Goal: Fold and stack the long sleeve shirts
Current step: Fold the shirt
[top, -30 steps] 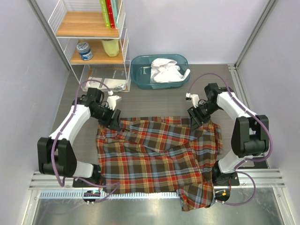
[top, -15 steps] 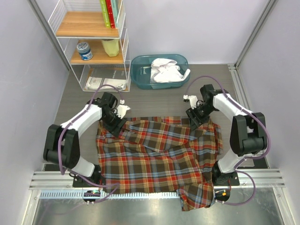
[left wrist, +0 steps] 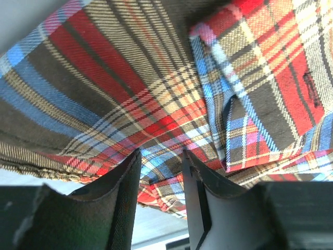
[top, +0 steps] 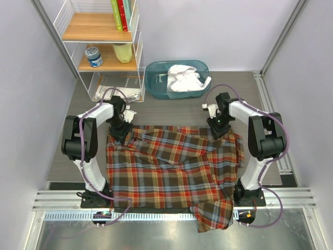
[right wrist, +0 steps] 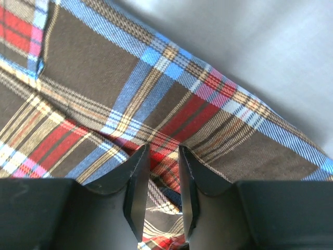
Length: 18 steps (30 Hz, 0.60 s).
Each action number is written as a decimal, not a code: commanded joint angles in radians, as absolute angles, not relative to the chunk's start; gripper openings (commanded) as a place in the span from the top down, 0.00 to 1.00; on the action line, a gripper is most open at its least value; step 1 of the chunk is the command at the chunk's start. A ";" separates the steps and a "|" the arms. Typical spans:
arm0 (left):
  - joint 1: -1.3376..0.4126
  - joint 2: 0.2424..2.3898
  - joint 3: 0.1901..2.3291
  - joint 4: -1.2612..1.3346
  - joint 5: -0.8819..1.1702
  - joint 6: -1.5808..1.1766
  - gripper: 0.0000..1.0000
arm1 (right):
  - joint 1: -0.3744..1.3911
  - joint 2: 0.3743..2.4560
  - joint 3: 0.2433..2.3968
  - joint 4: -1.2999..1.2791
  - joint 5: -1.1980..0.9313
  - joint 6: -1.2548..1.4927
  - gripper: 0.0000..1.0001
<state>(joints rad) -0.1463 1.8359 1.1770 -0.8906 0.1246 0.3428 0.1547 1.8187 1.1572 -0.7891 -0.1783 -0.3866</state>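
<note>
Grey table [top: 171, 112], lilac walls. Plaid shirt [top: 171, 166] spread open, unfolded. Left gripper [top: 120, 131] and right gripper [top: 217, 127] each press on it near its far edge, fingers apart. White shirt [top: 183, 78] heaped in bin [top: 155, 86]. No stack yet.

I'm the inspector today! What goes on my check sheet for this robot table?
Surface: grey table, bare behind the shirt.
Job's things: plaid shirt spread flat, one corner hanging past the near edge; white shirt crumpled in teal tub.
Clutter: nothing seen.
Grippers: left gripper and right gripper each press on the plaid shirt near its far edge, fingers apart.
Cables: purple cables loop over both arms.
Surroundings: wire shelf with books and a jar.
</note>
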 commanded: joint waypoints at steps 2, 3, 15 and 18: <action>-0.113 1.951 1.271 -0.707 0.118 0.383 0.61 | 0.153 2.006 1.291 -0.539 -0.005 -0.376 0.66; -0.110 1.974 1.307 -0.704 0.123 0.379 0.61 | 0.152 2.026 1.316 -0.535 0.030 -0.376 0.66; -0.054 1.861 1.365 -0.670 0.267 0.394 0.52 | 0.130 1.975 1.574 -0.641 -0.029 -0.411 0.56; -0.057 1.679 1.267 -0.698 0.357 0.437 0.43 | 0.129 1.856 1.530 -0.745 -0.130 -0.457 0.44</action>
<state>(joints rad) -0.0647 1.9076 1.3430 -0.6846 0.2264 0.3748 0.1406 2.0525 1.5375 -0.6342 -0.0277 -0.3931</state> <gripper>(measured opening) 0.520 0.505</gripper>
